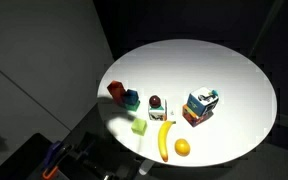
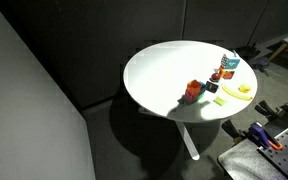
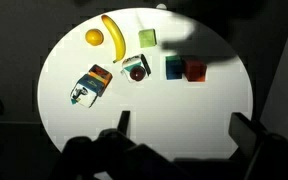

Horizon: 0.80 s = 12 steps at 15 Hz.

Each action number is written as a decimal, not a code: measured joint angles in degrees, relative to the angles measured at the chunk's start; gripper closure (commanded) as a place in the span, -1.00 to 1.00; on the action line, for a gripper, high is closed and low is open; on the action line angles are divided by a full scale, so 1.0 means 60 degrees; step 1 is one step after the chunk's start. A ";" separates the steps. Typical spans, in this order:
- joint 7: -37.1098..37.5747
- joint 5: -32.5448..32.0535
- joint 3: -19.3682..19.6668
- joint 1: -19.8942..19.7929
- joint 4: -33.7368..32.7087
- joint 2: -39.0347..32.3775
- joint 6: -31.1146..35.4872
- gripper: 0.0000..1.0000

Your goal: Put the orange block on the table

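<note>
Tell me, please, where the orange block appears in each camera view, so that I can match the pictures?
In an exterior view: the orange block sits near the left rim of the table, beside a blue block.
In an exterior view: the orange block sits near the table's front edge, right of picture centre.
Wrist view: the orange block is right of centre, just right of the blue block.
Shared landmark: the multicoloured carton.

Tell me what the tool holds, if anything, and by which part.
Nothing is held. The tool is open above the table, with nothing between its fingers; the orange block lies apart from it, beside the blue block.
</note>
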State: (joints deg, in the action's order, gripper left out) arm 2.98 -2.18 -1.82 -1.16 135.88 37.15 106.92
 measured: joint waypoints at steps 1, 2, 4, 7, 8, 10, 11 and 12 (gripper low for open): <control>0.0000 0.0000 0.0000 0.0000 0.0000 0.0005 0.0001 -1.00; 0.0000 0.0000 0.0000 0.0000 0.0000 0.0007 0.0001 -1.00; 0.0000 0.0000 0.0000 0.0000 0.0000 0.0007 0.0001 -1.00; 0.0000 0.0000 0.0000 0.0000 0.0002 0.0001 0.0001 -1.00; 0.0000 0.0000 0.0000 0.0000 0.0007 -0.0017 0.0002 -1.00; 0.0000 0.0000 -0.0001 0.0000 0.0010 -0.0102 0.0129 -1.00; 0.0000 0.0000 -0.0004 0.0000 0.0010 -0.0179 0.0241 -1.00; 0.0001 0.0000 -0.0007 0.0000 0.0010 -0.0290 0.0363 -1.00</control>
State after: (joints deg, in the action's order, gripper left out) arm 2.98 -2.18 -1.86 -1.16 135.94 35.41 109.10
